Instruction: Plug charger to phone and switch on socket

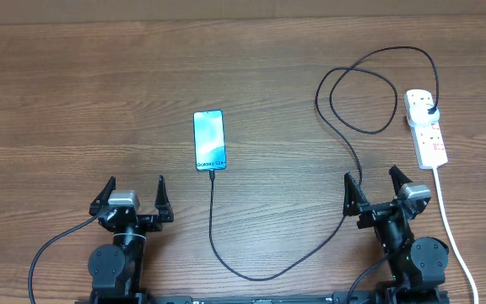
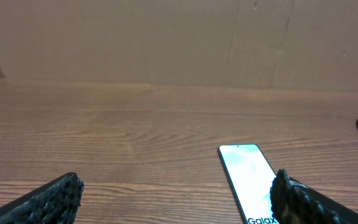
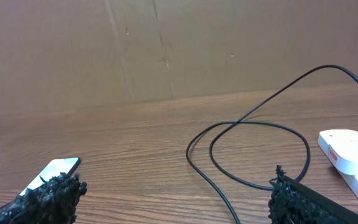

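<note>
At 7 o'clock, left hand (image 1: 134, 184): spread wide, holding nothing. At 5 o'clock, right hand (image 1: 370, 176): likewise spread and bare.

Between them, near the front of the desk (image 1: 57, 101), slack of the charger (image 1: 212, 224): thin, limp, light, likely to snake and drag if pulled mid-run, so best pinched close behind the tip (image 1: 212, 173). Reaches the phone's 6 o'clock edge with that tip; seated or not, cannot tell.

Farther out, at 1 o'clock from the left hand, phone (image 1: 210, 140): flat, screen up and lit, slim, smooth, probably quick to slide on the wood. Better steadied by the long edges than pressed on the glass.

Beyond the right hand, at 12 o'clock, a loose loop of charger across the way.

At 1 o'clock, socket (image 1: 429, 142): white, rigid, perhaps light enough to shift under a push, so press straight down. Carries the plug (image 1: 429, 109) at its far end. Switch too small to read. Trails a thick cord (image 1: 450, 228) back toward 5 o'clock, just beside the right arm: a likely snag.
</note>
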